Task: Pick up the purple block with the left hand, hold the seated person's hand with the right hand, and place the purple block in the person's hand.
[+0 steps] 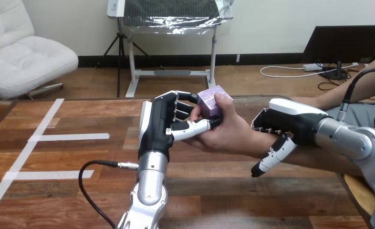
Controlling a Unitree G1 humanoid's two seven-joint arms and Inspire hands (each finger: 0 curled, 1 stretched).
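While my left hand (pixel 159 126) is curling its fingers and thumb round the purple block (pixel 209 101) above the wooden table's (pixel 61 205) far edge, the person's hand (pixel 228 136) is cupping that block too. My right hand (pixel 290 125) is clasping the person's wrist (pixel 250 143), thumb hanging across it.

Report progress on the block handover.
Done: the purple block is off the table, and the right hand is wrapped over the person's wrist. In hand: the left hand grips the block against the person's hand, whose fingers close on it. Left: the left hand lets go.
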